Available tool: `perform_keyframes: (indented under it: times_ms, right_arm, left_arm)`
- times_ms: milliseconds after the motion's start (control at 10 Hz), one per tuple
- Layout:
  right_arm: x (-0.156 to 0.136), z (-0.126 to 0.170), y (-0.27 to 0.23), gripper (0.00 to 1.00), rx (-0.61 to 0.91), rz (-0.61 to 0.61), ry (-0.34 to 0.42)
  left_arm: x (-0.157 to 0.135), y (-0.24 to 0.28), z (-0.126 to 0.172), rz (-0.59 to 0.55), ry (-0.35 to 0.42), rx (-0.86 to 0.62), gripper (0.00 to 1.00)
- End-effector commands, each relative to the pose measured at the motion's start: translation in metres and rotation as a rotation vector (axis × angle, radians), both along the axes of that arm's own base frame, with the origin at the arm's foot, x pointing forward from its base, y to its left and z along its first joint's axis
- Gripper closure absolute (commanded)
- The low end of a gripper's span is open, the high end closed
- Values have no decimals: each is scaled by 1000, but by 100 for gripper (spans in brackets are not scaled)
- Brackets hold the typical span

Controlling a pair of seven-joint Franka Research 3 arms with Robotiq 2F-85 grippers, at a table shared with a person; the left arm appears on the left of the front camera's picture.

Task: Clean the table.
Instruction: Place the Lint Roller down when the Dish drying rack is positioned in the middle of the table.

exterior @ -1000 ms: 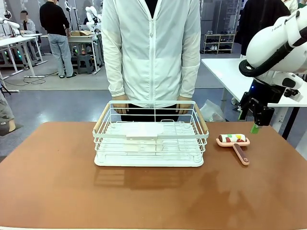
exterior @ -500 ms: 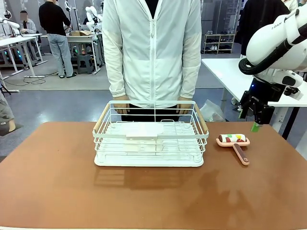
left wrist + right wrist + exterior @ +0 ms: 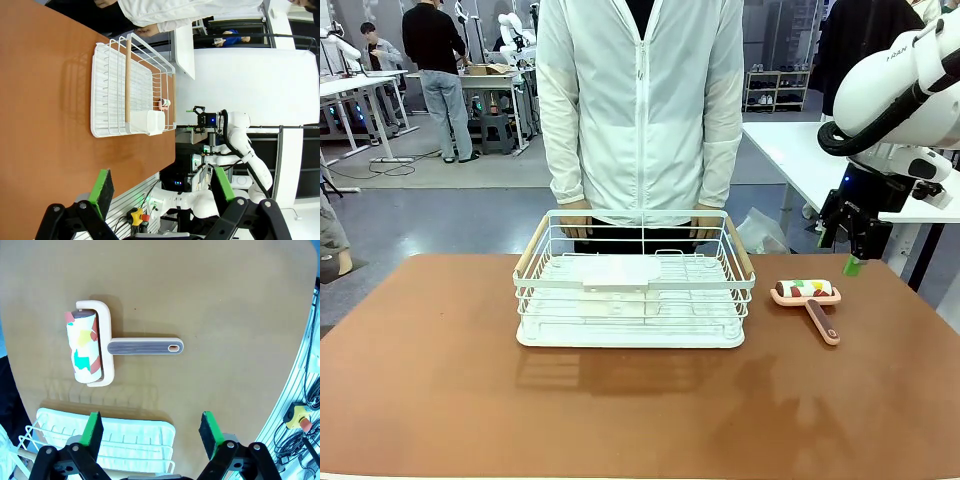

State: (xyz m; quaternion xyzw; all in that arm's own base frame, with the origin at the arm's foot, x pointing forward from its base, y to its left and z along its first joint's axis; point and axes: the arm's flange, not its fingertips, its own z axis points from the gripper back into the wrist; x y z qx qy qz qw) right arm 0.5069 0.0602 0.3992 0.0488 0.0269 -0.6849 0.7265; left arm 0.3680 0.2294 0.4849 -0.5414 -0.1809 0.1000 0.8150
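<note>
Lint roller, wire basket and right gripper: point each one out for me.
Lint roller (image 3: pixel 85 347): right wrist view, on the patterned roll.
Wire basket (image 3: pixel 634 284): front view, on the near top rail.
Right gripper (image 3: pixel 151 433): right wrist view, midway between its green-padded fingertips, jaws open above the table (image 3: pixel 225 300).

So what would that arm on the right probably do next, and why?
Probably lower the right end effector onto the lint roller and close on its handle. The roller lies flat on the table, right of the wire basket, with nothing touching it. In the right wrist view it sits just ahead of the open green-padded fingers, and the end effector hangs above the table, holding nothing.
</note>
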Motion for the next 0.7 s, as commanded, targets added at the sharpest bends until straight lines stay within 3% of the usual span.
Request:
perform_keyframes:
  times_ms: [0,600]
  right_arm:
    - [-3,-1,1,0,2,1,-5]
    - [-3,-1,1,0,2,1,-5]
  left_arm:
    - [-3,1,1,-3,-6,-6,0]
    - [-3,1,1,-3,-6,-6,0]
